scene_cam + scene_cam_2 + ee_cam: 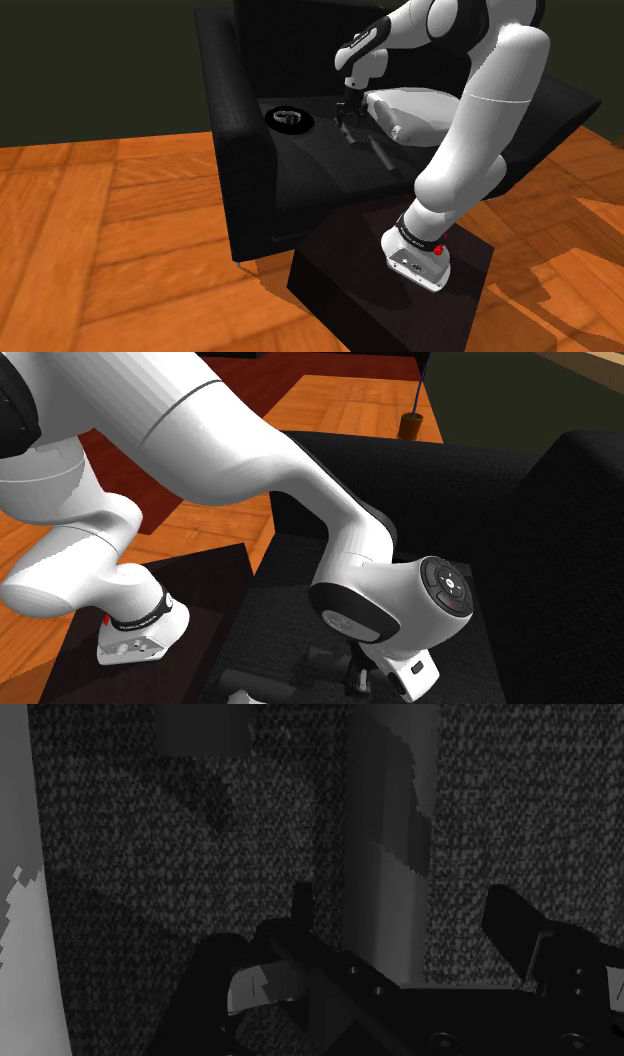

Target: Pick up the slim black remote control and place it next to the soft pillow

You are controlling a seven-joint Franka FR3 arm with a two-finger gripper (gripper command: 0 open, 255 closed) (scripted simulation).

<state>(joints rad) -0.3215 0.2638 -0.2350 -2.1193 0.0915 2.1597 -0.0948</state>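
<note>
One end effector (349, 115) was seen over the seat of one black sofa (240, 150), fingers spread apart, nothing clasped. In the wrist view the two fingers (228, 979) were shown wide apart, with a bare grey pad on one.

One remote (377, 152), slim and dark grey, was seen flat on the seat, just beside the front edge of one white pillow (415, 112) and under the end effector. Contact between remote and pillow could not be told.

Wrist view: the remote (385, 834) was shown as a smooth grey strip on the coarse sofa fabric (120, 854), in line with the gap between the fingers; a pale edge of the pillow (20, 964) was seen off to one side.

Shoulder view: one dark ring-shaped thing (290, 118) was seen on the seat, well apart from the pillow, toward the view's left. One black stand (340, 290) was seen on the wooden floor (100, 230).

Second exterior view: the arm (230, 442) was seen close up, the end effector (358, 680) low over the seat at the bottom edge, and one small brown pot (410, 423) with a stick on the floor beyond the sofa (560, 552).
</note>
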